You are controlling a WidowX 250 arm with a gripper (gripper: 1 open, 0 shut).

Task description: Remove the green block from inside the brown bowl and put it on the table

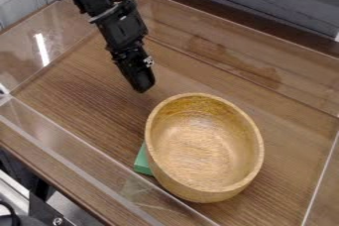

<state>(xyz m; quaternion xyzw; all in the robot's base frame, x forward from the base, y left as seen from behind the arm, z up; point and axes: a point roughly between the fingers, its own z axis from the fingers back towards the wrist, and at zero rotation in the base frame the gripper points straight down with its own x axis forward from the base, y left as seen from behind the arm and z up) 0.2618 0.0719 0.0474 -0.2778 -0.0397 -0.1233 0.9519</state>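
Dark wood-grain planks make up the table (252,81), fenced round its edges by clear acrylic walls (54,161), with a grey backdrop behind. Taking the brown bowl (203,147) as the landmark: it sits toward the near right of the surface, a big oval wooden dish with a thick rim, and its smooth hollow looks bare from where I stand. The green block (142,160) is not inside it. A small slice of bright green shows at the bowl's near-left foot, down on the tabletop, tucked against or partly under the bowl's outer wall; I cannot tell whether it touches the wood or how much of it is hidden.

Up and to the left of the bowl hangs the gripper (142,84), black, slanting downward toward the bowl, its tip close above the tabletop and just short of the far-left rim. Its jaws are pressed together with nothing between them.

To my eye the job is all but done: the block is out and lying on the table, and the arm is clear of it. What remains, I would judge, is only a clean retreat, lifting away from the bowl without clipping its rim or nudging it onto the block beside it.
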